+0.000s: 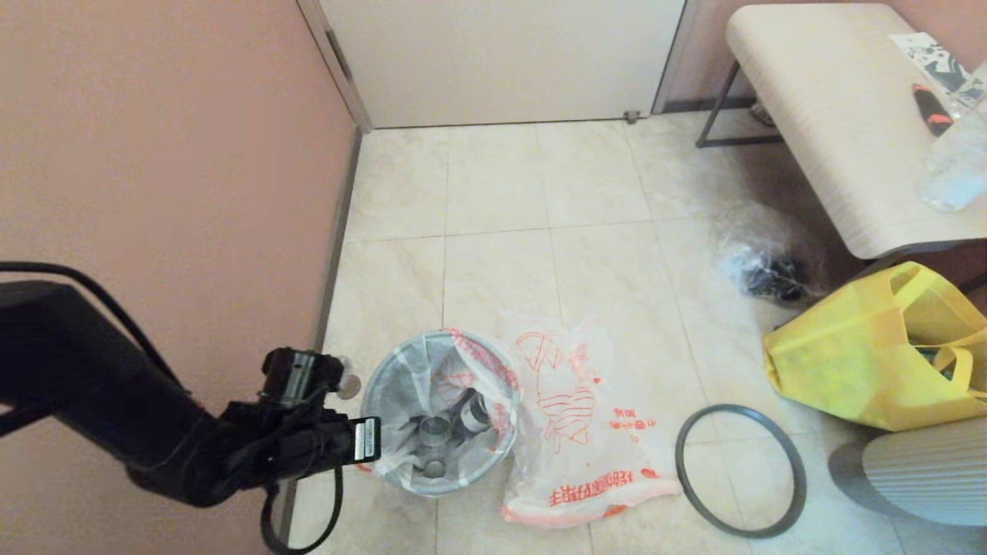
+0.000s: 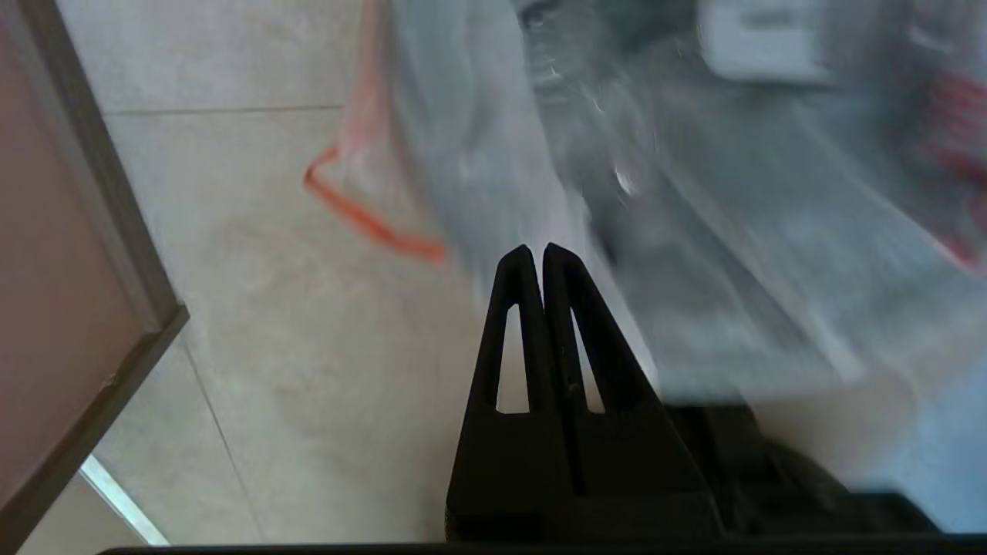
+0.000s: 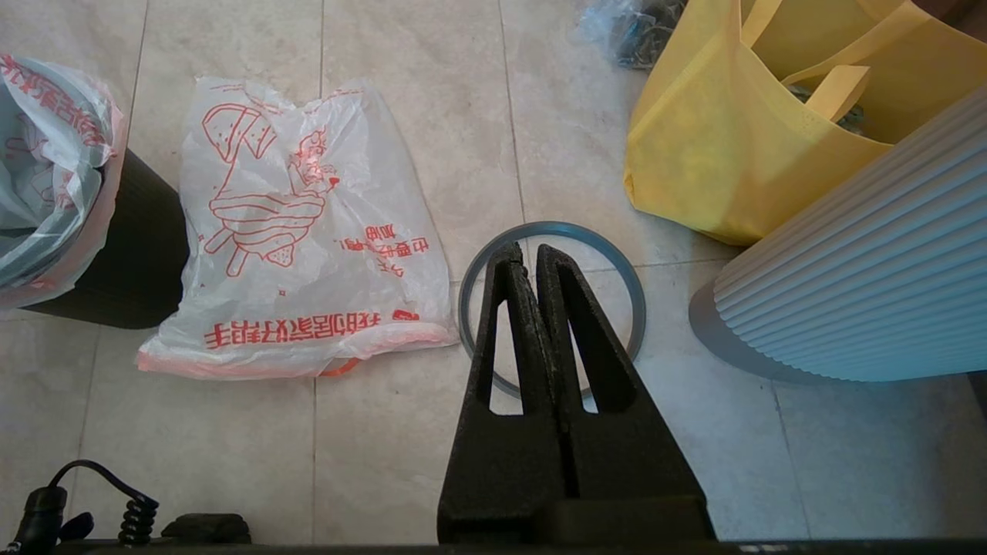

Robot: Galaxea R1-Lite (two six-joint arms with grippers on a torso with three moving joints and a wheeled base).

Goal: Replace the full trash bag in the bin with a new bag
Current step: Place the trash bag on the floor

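Seen from the head camera: new bag [image 1: 580, 432] flat on floor tiles at 6 o'clock, touching bin [image 1: 439, 412] at the bin's 3 o'clock side. Full trash bag [image 1: 420, 401] seated inside bin, cans visible. Hoop [image 1: 740, 470] loose at 5 o'clock, apart from bin. Left gripper [image 2: 536, 254] at bag's outer edge, fingers pressed together, nothing seen between. Right gripper [image 3: 528, 254] over hoop, fingers likewise together, empty.

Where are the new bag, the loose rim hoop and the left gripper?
new bag [image 1: 574, 420]: head view, on its red drawing.
rim hoop [image 1: 794, 455]: head view, on its right arc.
left gripper [image 2: 537, 250]: left wrist view, at the closed fingertips.
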